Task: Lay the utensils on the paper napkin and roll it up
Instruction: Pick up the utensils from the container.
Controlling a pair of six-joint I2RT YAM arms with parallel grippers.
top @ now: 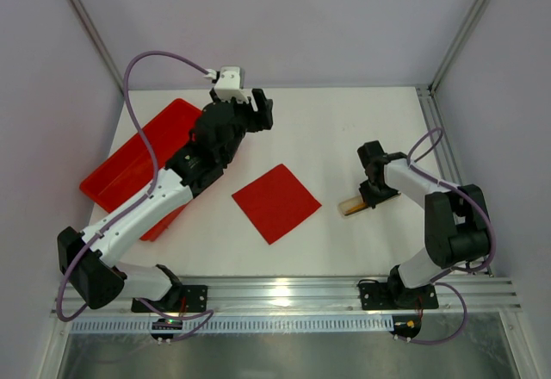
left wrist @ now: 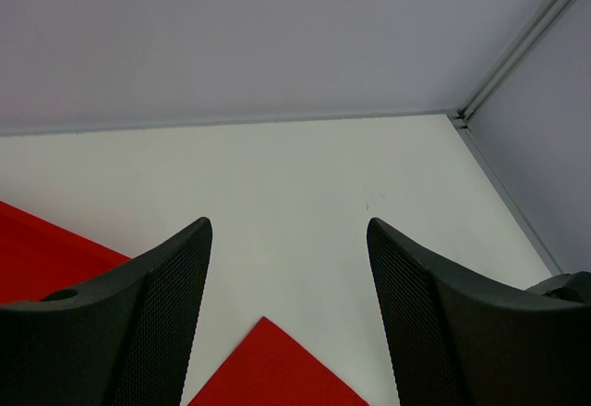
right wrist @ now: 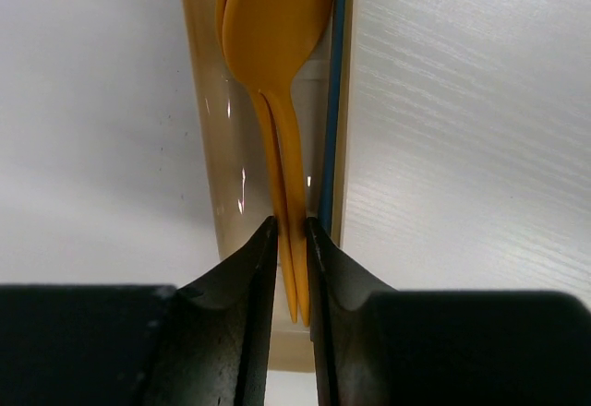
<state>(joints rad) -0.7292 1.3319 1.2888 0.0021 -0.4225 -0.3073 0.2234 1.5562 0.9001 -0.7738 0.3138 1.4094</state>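
The red paper napkin [top: 276,202] lies flat on the white table, turned like a diamond; its far corner shows in the left wrist view [left wrist: 272,369]. The utensils [top: 353,205] are orange pieces to the right of the napkin. In the right wrist view they [right wrist: 277,18] look yellow-orange: two slim pieces stacked, rounded heads pointing away. My right gripper [top: 368,195] [right wrist: 291,226] is slightly open around their handles, low over the table. My left gripper [top: 258,108] [left wrist: 288,223] is open and empty, raised above the table beyond the napkin's far left.
A large red plastic tray [top: 129,168] lies at the far left under my left arm; its edge shows in the left wrist view [left wrist: 37,249]. A shallow tan case with a blue piece along one side holds the utensils. Enclosure walls stand at the back and sides.
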